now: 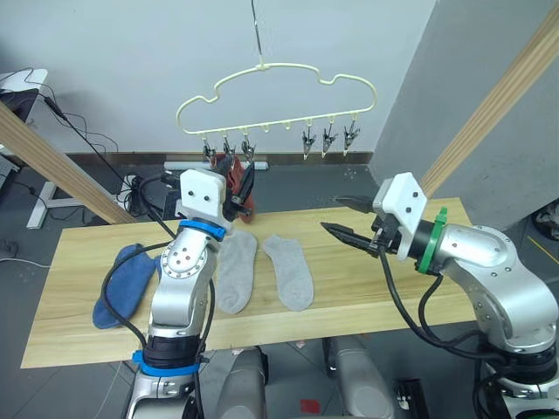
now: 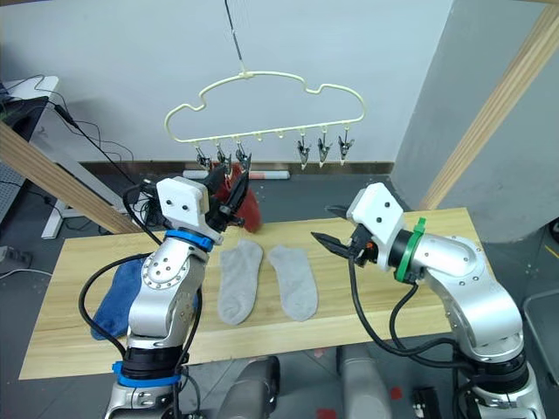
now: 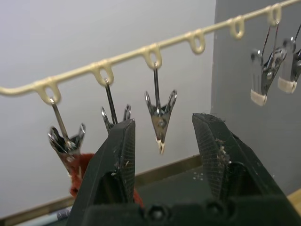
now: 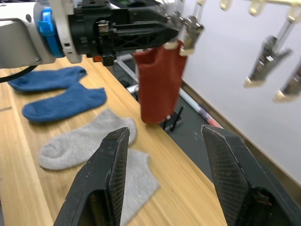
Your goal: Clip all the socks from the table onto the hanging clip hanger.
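- While the table (image 1: 367,297) is stretching across the near scene, two light grey socks (image 1: 262,269) are lying side by side at its centre, toes pointing toward 6 o'clock.
- Two blue socks (image 1: 122,279) are resting near the table's left end, at about 9 o'clock from the grey pair, one overlapping the other.
- At 3 o'clock from the grey socks, the right gripper (image 1: 345,218) is hovering above the table with its fingers spread apart, holding nothing.
- Beyond the grey socks, at about 11 o'clock, the left gripper (image 1: 244,179) is reaching up to the hanger's left clips, fingers parted around a dangling silver clip (image 3: 160,117) without pinching it.
- A rust red sock (image 4: 159,82) is hanging from a clip just beside that gripper.
- Farthest back, the clip hanger (image 1: 279,96) is hanging by its hook, with three more clips (image 1: 327,140) dangling empty toward its right end.
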Tool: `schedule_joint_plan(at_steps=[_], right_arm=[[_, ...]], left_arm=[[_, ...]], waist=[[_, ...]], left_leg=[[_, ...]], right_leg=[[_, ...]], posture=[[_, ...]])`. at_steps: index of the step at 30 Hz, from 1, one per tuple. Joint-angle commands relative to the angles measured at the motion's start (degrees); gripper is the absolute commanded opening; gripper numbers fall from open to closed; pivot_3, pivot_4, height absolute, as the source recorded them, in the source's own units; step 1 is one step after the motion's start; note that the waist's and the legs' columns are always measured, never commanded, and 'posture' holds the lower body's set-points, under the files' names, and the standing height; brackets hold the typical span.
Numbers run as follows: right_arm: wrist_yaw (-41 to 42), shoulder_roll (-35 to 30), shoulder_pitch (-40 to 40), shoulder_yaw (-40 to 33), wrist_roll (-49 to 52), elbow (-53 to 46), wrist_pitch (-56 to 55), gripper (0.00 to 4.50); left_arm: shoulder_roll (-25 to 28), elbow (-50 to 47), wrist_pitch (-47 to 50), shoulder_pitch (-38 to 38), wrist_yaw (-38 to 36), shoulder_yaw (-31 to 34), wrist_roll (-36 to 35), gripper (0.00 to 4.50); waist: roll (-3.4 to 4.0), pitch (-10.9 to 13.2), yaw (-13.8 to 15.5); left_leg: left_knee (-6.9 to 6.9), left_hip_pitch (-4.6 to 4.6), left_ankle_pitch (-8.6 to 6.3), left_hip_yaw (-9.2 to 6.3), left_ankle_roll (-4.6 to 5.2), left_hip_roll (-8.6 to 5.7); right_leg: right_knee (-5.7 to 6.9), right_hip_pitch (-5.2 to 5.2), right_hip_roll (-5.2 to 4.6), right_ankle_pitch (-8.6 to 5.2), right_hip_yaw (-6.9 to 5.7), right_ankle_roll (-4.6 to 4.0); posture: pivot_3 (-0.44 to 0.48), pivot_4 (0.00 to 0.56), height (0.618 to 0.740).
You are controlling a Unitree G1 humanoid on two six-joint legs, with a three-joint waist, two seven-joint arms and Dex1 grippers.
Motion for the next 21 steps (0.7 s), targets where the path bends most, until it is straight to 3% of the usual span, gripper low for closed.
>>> schedule_joint_plan(at_steps=[1,21], right_arm=[[-1.18,-0.94,-0.61,-1.15,2.31,-2.68,0.26,2.53],[-3.76,-3.12,-1.47,-0.25,8.05,-2.08,-0.20,2.53]], left_arm=[[-0.74,0.84,-2.34,-2.11,1.28,-0.54,1.79,2.12],[-0.89,13.99,-9.53,-11.57,1.97,0.77,4.02,2.12]], waist=[[0.00,0.00,-0.21],[-0.02,0.01,-0.51]], left_leg=[[0.00,-0.01,0.00,0.00,0.00,0.00],[0.00,-0.03,0.00,0.00,0.00,-0.02]], right_leg=[[0.00,0.00,0.00,0.02,0.00,-0.04],[-0.03,-0.01,0.00,0.06,0.01,-0.07]], posture=[[-0.245,0.324,0.740],[-0.273,0.322,0.740]])
